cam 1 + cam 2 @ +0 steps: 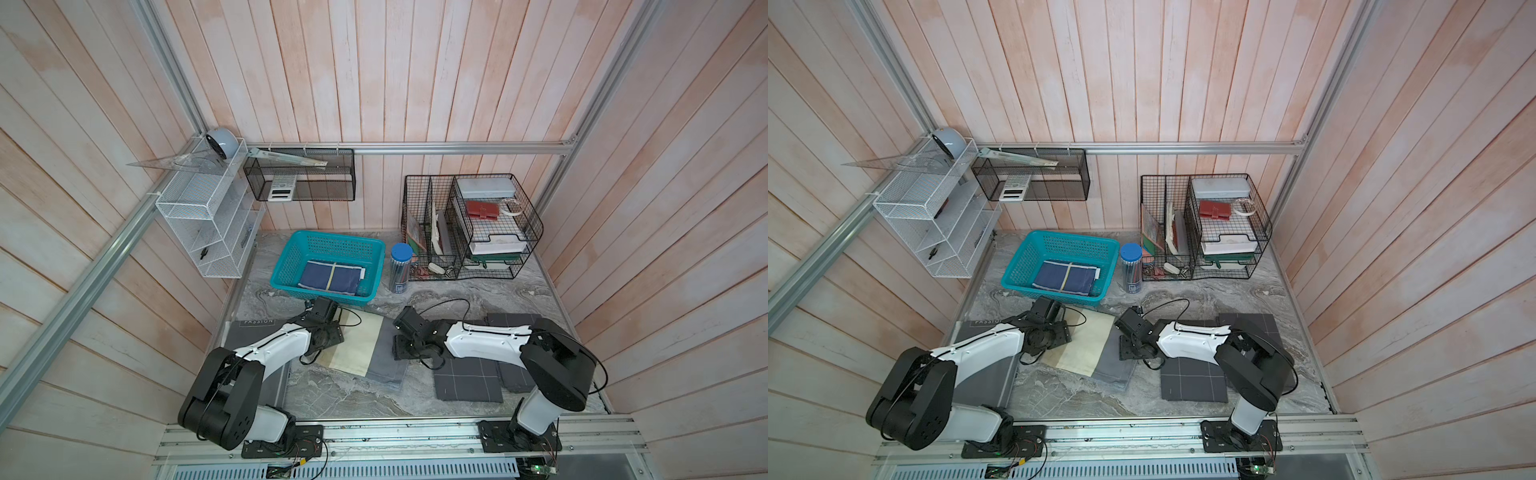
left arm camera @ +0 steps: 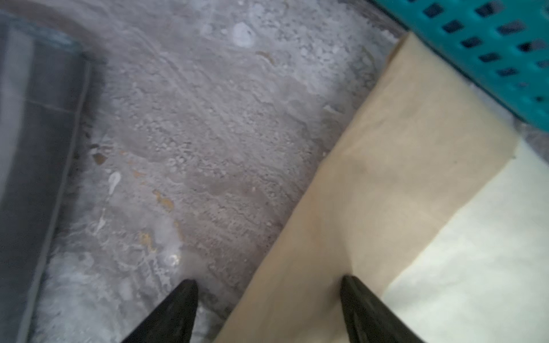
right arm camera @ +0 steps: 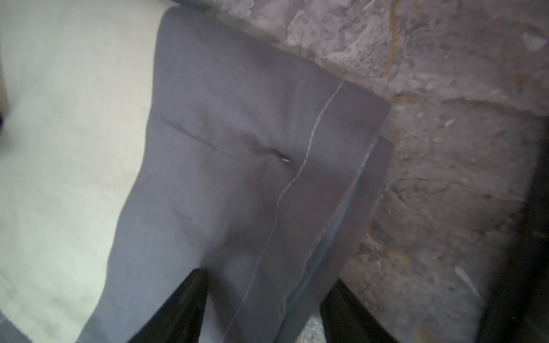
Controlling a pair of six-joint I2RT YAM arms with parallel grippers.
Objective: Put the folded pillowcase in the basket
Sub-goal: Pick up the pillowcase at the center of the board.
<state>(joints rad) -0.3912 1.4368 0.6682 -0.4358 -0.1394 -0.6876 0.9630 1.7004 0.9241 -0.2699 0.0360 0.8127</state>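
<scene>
The teal basket (image 1: 336, 235) (image 1: 1073, 235) stands at the back left of the table, with a navy folded pillowcase (image 1: 330, 278) lying inside it. In front of it lies a folded pillowcase (image 1: 361, 345) (image 2: 401, 166) with tan, cream and grey bands (image 1: 388, 368) (image 3: 237, 148). My left gripper (image 2: 267, 280) is open over the banded cloth's left edge, one finger on the table and one on the cloth. My right gripper (image 3: 270, 276) is open and straddles the banded cloth's right edge. In both top views the wrists hide the fingertips.
A blue-capped pencil tube (image 1: 401, 268) stands right of the basket, beside the black wire organizer (image 1: 469, 226). Dark grid-lined folded cloths (image 1: 467, 384) lie under the right arm. A grey cloth (image 1: 249, 332) lies at the left. A white wire shelf (image 1: 208, 224) hangs on the left wall.
</scene>
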